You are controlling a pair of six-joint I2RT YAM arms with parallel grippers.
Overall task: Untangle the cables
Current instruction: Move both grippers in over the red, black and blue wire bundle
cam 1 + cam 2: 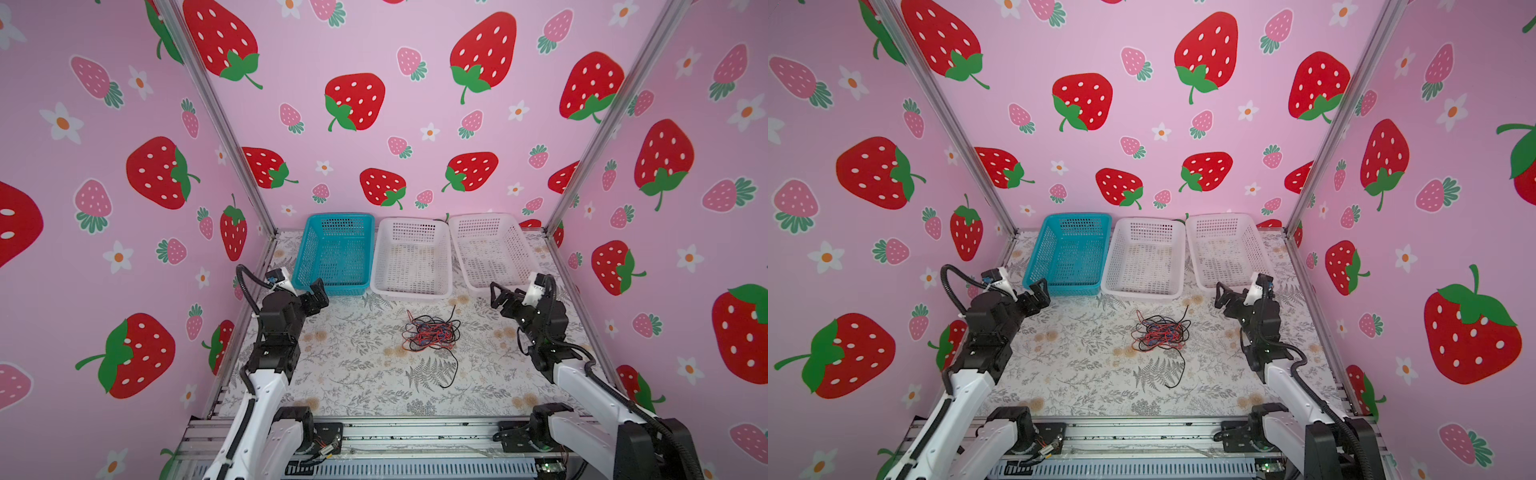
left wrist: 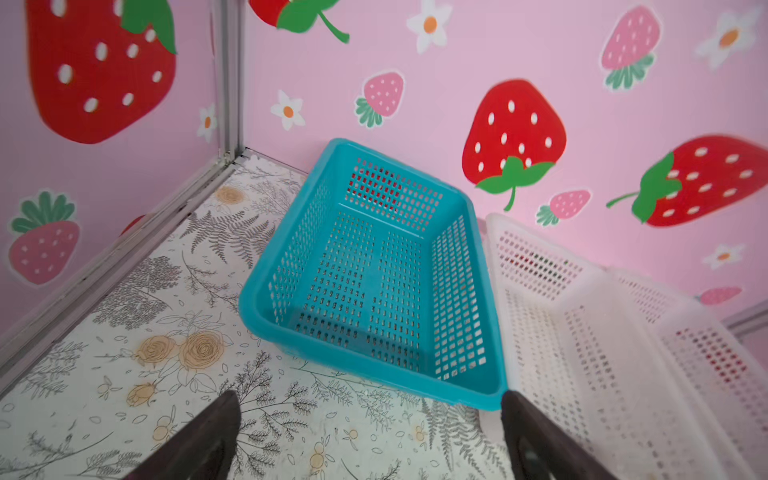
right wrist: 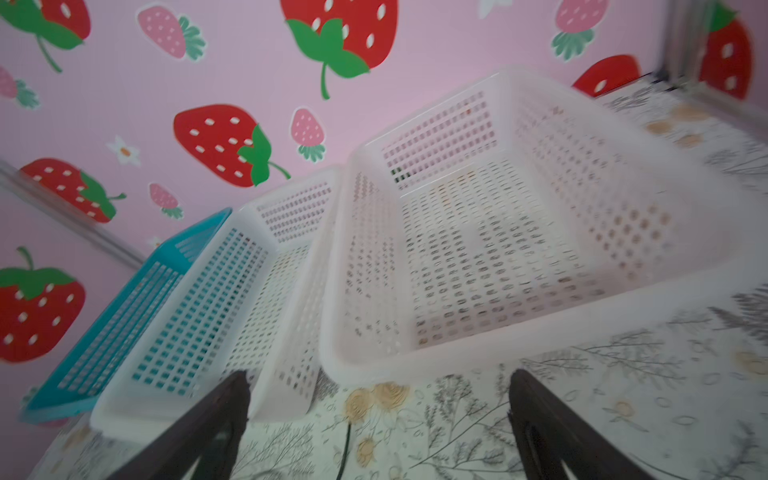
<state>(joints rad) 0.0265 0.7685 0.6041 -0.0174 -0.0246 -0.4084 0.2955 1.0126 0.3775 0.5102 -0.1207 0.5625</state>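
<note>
The cables point(image 1: 432, 332) lie tangled on the table point(image 1: 353, 374), before the empty blue basket point(image 1: 338, 217) and two empty white baskets point(image 1: 411, 293). Left gripper point(image 1: 318, 292) and right gripper point(image 1: 496, 296) are wide open, holding nothing

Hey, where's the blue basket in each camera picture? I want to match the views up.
In both top views: the blue basket is leftmost of three baskets along the back wall.
Left wrist view: the basket fills the middle of the picture and is empty.
Right wrist view: the basket sits at the far left edge, seen from the side.
Shared landmark: the middle white basket, right beside it in every view.
</note>
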